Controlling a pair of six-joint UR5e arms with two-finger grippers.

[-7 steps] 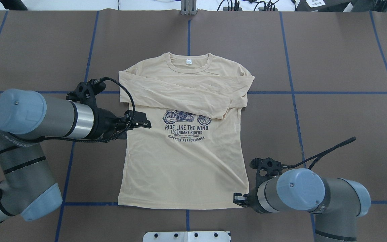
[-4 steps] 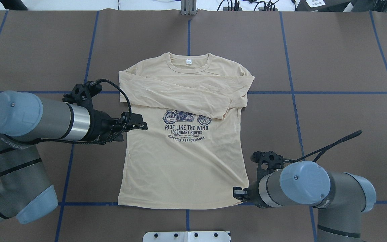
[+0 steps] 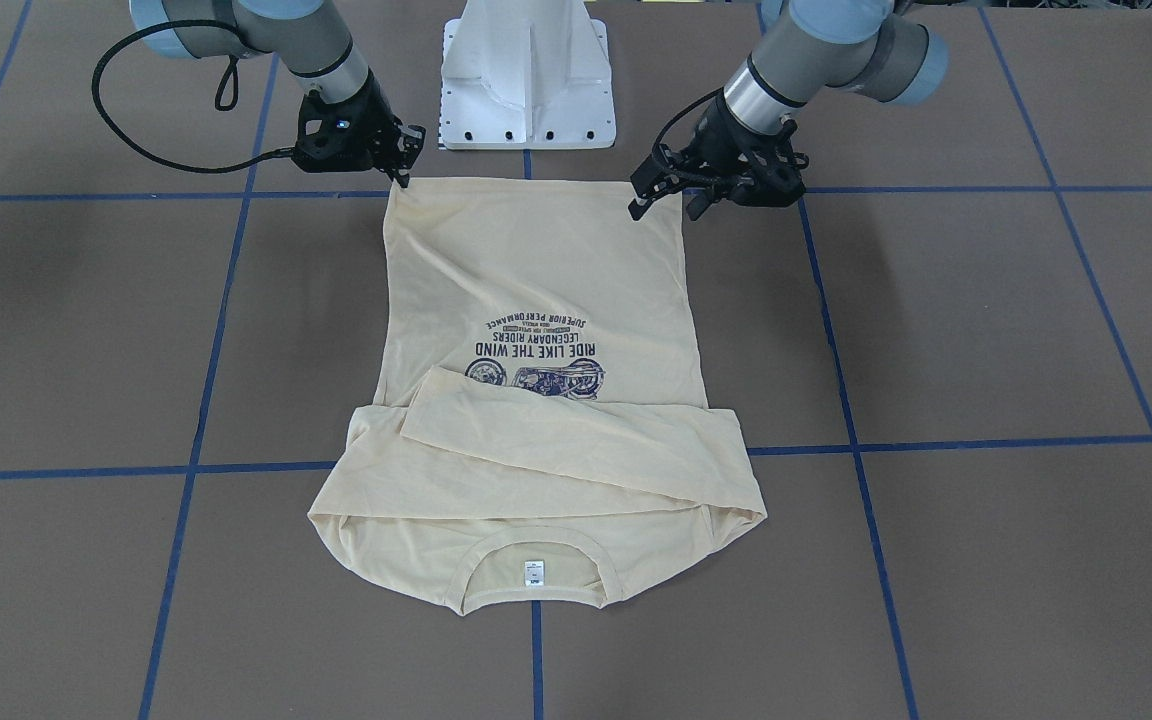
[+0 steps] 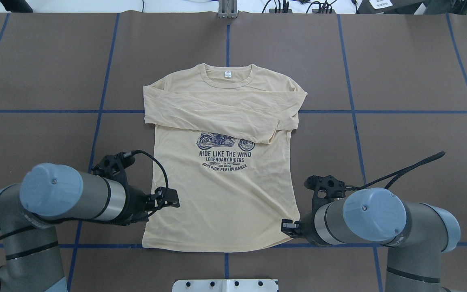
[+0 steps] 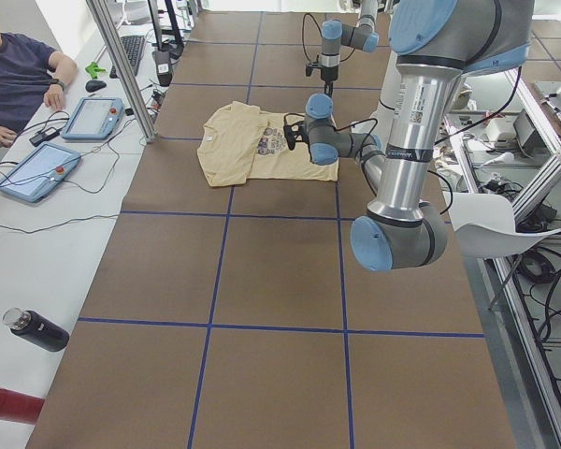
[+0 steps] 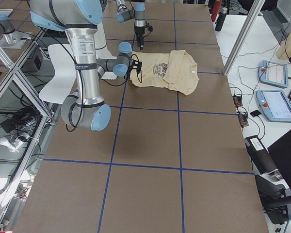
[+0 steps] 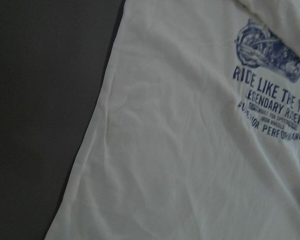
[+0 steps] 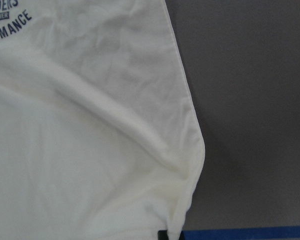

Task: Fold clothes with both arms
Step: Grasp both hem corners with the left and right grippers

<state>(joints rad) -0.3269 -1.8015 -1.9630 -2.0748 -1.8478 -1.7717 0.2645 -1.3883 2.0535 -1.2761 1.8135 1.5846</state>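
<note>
The cream-yellow T-shirt (image 4: pixel 221 194) lies flat and face up on the brown table, also in the front view (image 3: pixel 536 270). Both sleeves are folded across the chest above the navy print (image 4: pixel 225 154), and the neck label (image 4: pixel 228 74) is at the far end. My left gripper (image 4: pixel 172 198) is open and hovers over the shirt's left edge near the hem; its spread fingers show in the front view (image 3: pixel 664 205). My right gripper (image 4: pixel 288 229) is shut on the hem's right corner (image 3: pixel 398 190). That corner is bunched and slightly raised in the right wrist view (image 8: pixel 190 165).
The white pedestal base (image 3: pixel 526 80) stands just behind the hem. Blue tape lines (image 4: pixel 351 111) grid the table. An operator (image 5: pixel 19 75) sits at a side table with tablets (image 5: pixel 37 173) and a bottle (image 5: pixel 37 330) beyond the collar end.
My left gripper has moved back along the shirt's left edge from chest level to near the hem. My right gripper has shifted slightly and the right hem corner has drawn up.
</note>
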